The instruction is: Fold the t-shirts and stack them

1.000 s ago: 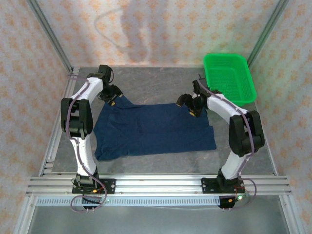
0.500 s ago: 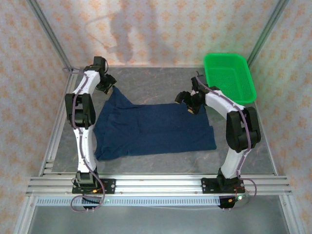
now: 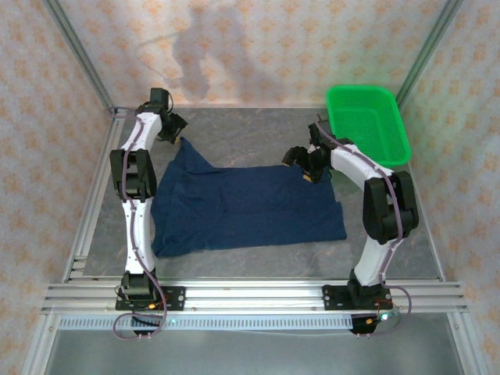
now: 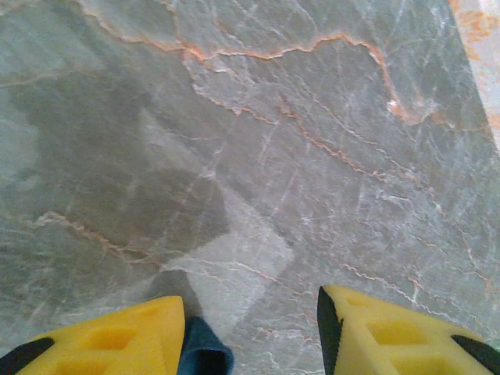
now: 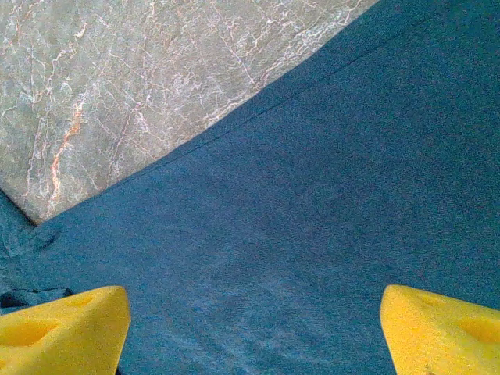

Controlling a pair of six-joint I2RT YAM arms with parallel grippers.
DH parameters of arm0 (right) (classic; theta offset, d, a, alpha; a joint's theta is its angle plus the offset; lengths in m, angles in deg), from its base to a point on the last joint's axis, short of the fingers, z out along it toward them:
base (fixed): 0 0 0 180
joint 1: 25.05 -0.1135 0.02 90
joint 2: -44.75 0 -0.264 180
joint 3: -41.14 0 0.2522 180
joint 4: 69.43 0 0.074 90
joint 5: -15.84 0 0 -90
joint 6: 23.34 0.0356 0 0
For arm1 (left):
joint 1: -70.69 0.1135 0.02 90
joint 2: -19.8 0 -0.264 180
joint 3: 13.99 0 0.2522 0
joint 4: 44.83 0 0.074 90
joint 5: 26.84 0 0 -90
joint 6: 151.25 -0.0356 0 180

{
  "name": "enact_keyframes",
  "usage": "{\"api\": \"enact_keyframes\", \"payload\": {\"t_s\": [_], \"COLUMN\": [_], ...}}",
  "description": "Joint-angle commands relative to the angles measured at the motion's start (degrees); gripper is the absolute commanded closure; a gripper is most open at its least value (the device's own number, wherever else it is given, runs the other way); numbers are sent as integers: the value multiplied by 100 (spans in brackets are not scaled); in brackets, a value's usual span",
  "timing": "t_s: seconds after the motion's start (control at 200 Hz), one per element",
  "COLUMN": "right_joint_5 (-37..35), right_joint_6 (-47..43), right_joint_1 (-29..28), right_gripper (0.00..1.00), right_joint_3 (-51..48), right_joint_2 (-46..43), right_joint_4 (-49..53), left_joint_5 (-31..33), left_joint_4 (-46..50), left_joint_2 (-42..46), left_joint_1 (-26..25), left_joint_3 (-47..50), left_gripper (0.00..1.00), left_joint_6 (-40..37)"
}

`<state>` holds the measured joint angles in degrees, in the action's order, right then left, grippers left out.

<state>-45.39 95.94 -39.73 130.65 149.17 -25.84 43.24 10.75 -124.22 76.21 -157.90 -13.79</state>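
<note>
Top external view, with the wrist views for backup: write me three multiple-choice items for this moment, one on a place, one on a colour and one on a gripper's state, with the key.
1. Where on the table does the green basket stand?
A. near left corner
B. far right corner
C. the middle

2. What colour is the t-shirt?
A. white
B. red
C. dark navy blue

3. How is the right gripper?
A. open, over the t-shirt
B. shut on the t-shirt
C. shut on the green basket

Key:
1 B, as the top view shows the basket at the far right of the table, beyond the right arm.
2 C, as the cloth is dark navy in both the top view and the right wrist view.
3 A, as its yellow fingers stand wide apart with flat cloth below them.
</note>
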Motion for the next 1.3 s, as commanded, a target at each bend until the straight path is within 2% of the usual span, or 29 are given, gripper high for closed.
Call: {"api": "enact_keyframes", "payload": {"t_s": [0.0, 0.34, 0.731, 1.291], "right_joint_5": [14, 49, 29, 3], "right_joint_6": [-77, -37, -2, 19], "right_joint_1": [26, 35, 42, 35], "right_gripper": [16, 16, 16, 17], "right_joint_3": [0, 116, 128, 194], "right_joint_2": [48, 101, 114, 195], "right_joint_4": [145, 164, 177, 172], "left_joint_5": [-227, -369, -920, -1215], "left_joint_4": [-150, -110, -859, 30], "left_joint_2": [-67, -40, 207, 163], "left_joint_1": [53, 151, 141, 134], "left_joint_3": [49, 389, 1022, 575], "left_gripper": [51, 50, 50, 54], "left_joint_6": [-345, -817, -902, -1652]}}
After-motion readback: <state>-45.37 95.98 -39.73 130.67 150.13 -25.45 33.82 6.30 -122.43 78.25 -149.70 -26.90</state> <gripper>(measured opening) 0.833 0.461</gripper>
